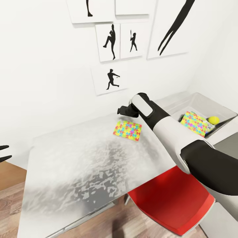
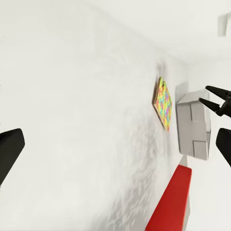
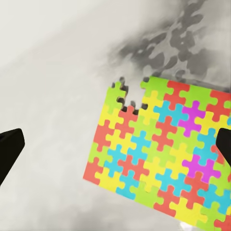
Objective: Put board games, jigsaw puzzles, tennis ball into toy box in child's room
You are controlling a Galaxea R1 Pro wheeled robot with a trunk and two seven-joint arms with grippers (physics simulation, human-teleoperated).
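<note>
One jigsaw puzzle [image 1: 127, 129] [image 3: 163, 154] [image 2: 163, 103] lies flat on the pale table [image 1: 82, 158], near the wall. My right gripper [image 1: 123, 110] [image 3: 115, 147] hovers open just above its far-left corner, holding nothing. The grey toy box [image 1: 228, 114] [image 2: 195, 125] stands at the table's right end. Inside it a second jigsaw puzzle [image 1: 193, 123] leans beside the yellow-green tennis ball [image 1: 213, 119]. My left gripper [image 1: 4, 153] [image 2: 115, 147] stays open and empty off the table's left edge. The board games and the bed are out of view.
A red chair seat [image 1: 172, 201] [image 2: 171, 202] is tucked under the table's near right side, below my right arm. Black silhouette pictures [image 1: 112, 41] hang on the white wall behind the table. Wood floor [image 1: 13, 195] shows at the left.
</note>
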